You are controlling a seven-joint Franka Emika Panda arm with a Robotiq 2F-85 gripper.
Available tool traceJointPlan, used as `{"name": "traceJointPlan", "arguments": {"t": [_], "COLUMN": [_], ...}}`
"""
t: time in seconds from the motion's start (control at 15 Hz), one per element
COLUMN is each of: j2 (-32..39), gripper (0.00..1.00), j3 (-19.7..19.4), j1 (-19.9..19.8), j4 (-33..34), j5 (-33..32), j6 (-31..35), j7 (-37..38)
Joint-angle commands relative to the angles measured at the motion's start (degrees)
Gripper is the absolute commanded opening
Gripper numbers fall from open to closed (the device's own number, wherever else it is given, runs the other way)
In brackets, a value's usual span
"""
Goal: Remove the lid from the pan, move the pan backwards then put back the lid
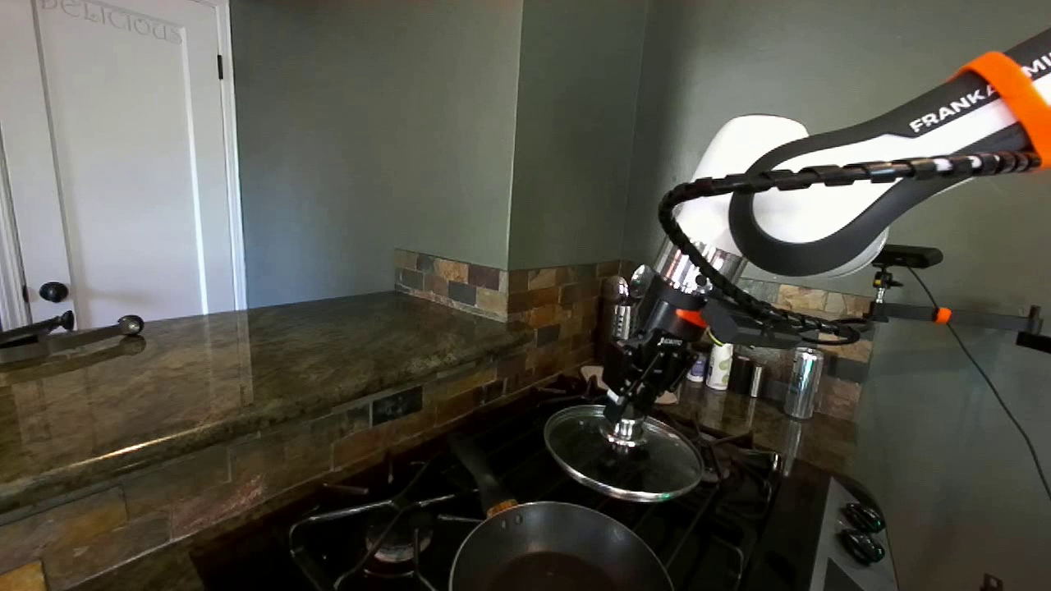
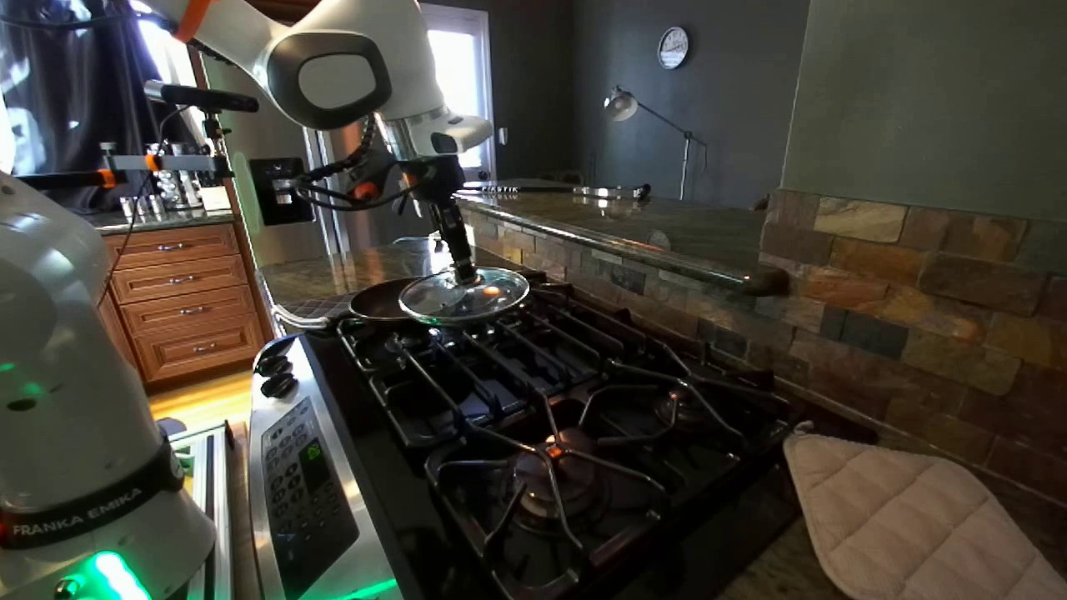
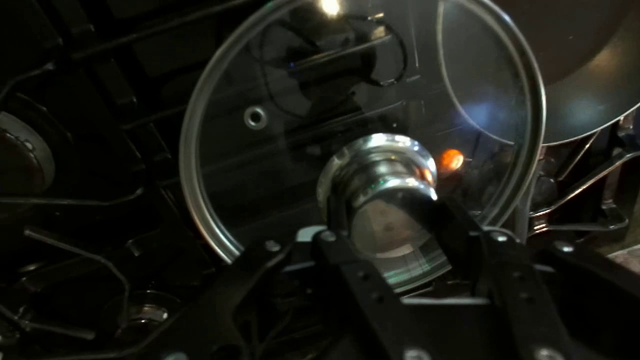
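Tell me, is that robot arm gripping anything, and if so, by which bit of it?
Yes: the tool holds the round glass lid by the shiny metal knob at its centre.

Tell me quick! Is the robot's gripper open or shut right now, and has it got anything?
Gripper: closed, holding the lid by its knob.
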Motion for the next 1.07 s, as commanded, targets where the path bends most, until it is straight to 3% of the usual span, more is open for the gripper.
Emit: {"name": "traceJointPlan", "arguments": {"t": [0.0, 0.53, 1.0], "j2": [0.0, 3.2, 7.7], "gripper": [0.23, 0.23, 0.23], "j3": [-0.4, -0.3, -0.5], "j1": [-2.4, -6.5, -5.8], "j4": [-0.2, -0.6, -0.7], "j5": [0.1, -0.2, 1.4], "j6": [-1.4, 1.0, 8.5], "j7": [1.1, 3.8, 5.0]}}
